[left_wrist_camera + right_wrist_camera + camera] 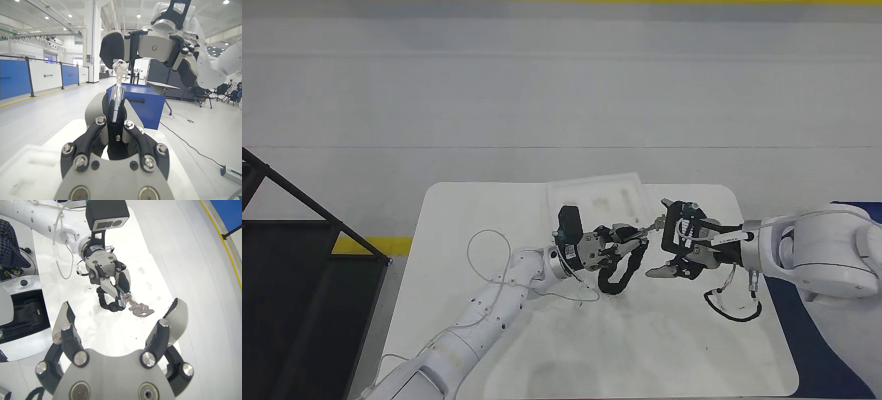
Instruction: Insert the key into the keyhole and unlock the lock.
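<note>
My left gripper [115,103] is shut on the lock's chrome cylinder [116,102] and holds it above the white table [472,300]. The lock's black cable loop [108,305] hangs below it. A silver key [140,310] is stuck in the keyhole [126,297], its head pointing toward my right gripper [121,315]. That gripper is open, and the key's head lies ahead of its spread fingers, not yet between them and not clamped. From the top, the left gripper [625,246] and right gripper [662,243] face each other at mid-table with the key [644,232] between them.
A white foam tray [597,190] with cut-out recesses lies at the back of the table behind both grippers. A thin white cable [482,250] loops beside the left arm. A black cable [732,305] hangs under the right arm. The table's front half is bare.
</note>
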Robot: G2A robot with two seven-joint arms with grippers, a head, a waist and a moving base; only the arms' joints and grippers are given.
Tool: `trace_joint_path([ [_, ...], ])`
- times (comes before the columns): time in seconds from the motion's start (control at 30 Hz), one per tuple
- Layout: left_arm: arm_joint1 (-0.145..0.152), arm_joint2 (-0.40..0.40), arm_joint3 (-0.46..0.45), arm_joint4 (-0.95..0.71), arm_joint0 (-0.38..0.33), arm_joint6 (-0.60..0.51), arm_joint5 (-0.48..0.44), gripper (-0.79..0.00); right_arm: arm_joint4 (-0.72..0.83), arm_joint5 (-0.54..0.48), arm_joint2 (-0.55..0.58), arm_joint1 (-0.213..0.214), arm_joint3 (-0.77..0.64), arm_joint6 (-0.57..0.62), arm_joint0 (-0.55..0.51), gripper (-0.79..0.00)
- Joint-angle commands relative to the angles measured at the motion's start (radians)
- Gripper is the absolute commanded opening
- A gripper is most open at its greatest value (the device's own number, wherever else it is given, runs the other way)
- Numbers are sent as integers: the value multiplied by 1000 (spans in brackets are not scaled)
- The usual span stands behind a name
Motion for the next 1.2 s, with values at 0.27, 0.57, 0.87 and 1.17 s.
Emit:
trace_joint_path([
  [0.27, -2, -2, 11, -20, 1, -8, 7, -785, -18, -13, -65, 8, 6, -12, 39, 0],
  [0.57, -9, 11, 18, -23, -12, 3, 10, -785, 8, -6, -125, 24, 30, -5, 74, 0],
  [0.87, -13, 17, 29, -14, -24, 22, 13, -785, 22, 2, -147, 46, 45, 3, 103, 0],
  [1.17, 2, 2, 5, 35, -25, 17, -41, -785, -135, -128, -105, 75, 73, -126, 128, 0],
])
